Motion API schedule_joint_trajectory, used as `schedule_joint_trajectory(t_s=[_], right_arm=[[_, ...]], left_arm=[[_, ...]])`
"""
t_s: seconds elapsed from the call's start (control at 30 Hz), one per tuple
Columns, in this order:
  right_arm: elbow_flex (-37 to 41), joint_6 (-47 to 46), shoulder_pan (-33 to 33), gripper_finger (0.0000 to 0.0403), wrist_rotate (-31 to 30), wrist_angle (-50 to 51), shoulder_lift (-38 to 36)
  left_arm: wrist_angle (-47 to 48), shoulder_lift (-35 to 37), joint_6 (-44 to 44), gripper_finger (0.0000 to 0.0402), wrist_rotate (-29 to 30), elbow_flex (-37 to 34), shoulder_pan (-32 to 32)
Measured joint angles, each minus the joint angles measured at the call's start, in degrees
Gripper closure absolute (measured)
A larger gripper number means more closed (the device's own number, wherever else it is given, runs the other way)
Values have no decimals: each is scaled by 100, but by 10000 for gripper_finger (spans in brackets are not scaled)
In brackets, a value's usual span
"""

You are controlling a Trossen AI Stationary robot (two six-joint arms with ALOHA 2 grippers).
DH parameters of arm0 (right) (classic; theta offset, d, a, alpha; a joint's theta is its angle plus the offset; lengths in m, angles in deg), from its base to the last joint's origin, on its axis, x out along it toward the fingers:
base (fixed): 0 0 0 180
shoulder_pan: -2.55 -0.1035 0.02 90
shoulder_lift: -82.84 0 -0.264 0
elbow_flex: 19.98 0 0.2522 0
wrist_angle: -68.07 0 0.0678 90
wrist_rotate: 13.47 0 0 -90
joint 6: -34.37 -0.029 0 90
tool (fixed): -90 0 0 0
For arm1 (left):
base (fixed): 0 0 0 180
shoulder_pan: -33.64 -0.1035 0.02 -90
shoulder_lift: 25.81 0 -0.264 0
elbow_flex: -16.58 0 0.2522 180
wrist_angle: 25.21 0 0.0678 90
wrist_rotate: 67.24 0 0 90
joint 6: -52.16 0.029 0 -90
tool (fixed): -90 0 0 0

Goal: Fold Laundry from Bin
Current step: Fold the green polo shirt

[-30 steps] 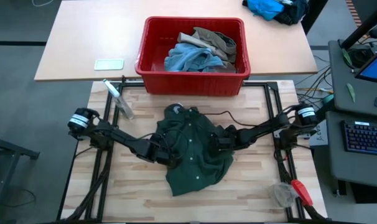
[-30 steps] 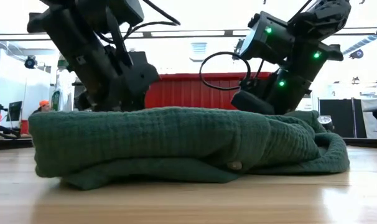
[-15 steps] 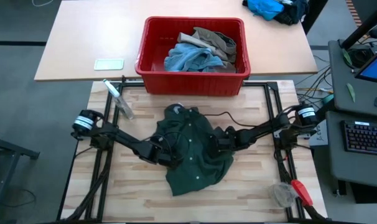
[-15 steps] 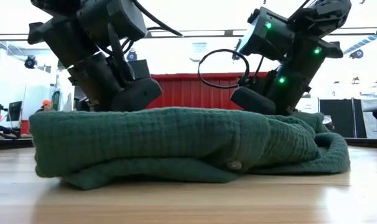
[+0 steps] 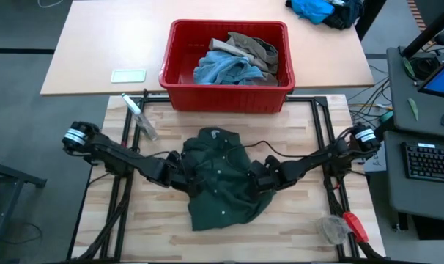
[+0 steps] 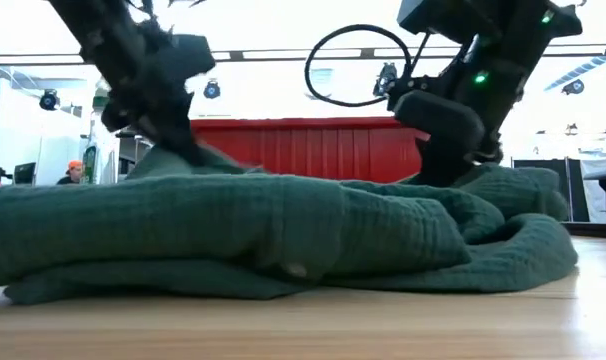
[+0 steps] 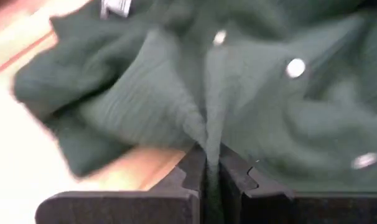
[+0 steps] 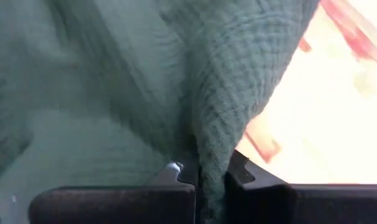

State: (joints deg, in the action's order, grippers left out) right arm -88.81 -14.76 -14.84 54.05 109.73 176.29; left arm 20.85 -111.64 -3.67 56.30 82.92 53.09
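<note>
Laundry: dark green garment (image 5: 222, 176) lies crumpled mid-table, at 6 o'clock from the red bin (image 5: 227, 94). Left gripper (image 5: 179, 174) is clamped on its 9 o'clock edge, right gripper (image 5: 260, 178) on its 3 o'clock edge, cloth pinched between each pair of fingers (image 7: 195, 171). Light blue and khaki pieces (image 5: 237, 62) sit in the bin.

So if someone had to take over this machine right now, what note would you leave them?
Left gripper: fingers shut on a fold of the dark green garment.
Right gripper: shut on its other side.
The garment lies crumpled mid-table, in front of the red bin.
Done: one garment out, gripped on both sides.
Left: spread and fold it; the light blue piece and the khaki piece wait in the bin.
</note>
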Motion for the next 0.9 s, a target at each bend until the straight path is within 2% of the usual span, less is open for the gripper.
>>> schedule_joint_trajectory(t_s=[0.1, 0.17, 0.3, 0.4, 0.5, 0.6, 0.67, 0.8, 0.9], right_arm=[[-43, -133, -91, 389, 5, 261, 0], [-50, -191, -100, 389, 1, 265, 0], [-35, -182, -102, 389, -109, 233, 20], [-35, -221, -102, 389, -269, 235, 19], [-59, -256, -102, 389, -359, 238, 9], [-89, -236, -102, 387, -360, 227, 4], [-93, -241, -102, 377, -362, 222, 4], [-94, -339, -102, 343, -565, 180, 4], [-94, -398, -102, 313, -667, 159, 4]], left_arm=[[-828, 28, 451, 394, -5, 0, -2], [-1845, -88, 1078, 396, -95, 0, -4], [-4056, -627, 2322, 400, -300, 9, -1], [-5069, -1072, 2858, 400, -301, 9, -8], [-5232, -1306, 2717, 400, -300, 9, -68], [-4746, -1352, 2104, 400, -338, 9, -122], [-4435, -1352, 1845, 396, -607, 8, -125], [-4336, -1352, 1567, 364, -1441, 7, -84], [-4267, -1335, 1612, 325, -1659, 7, -33]])
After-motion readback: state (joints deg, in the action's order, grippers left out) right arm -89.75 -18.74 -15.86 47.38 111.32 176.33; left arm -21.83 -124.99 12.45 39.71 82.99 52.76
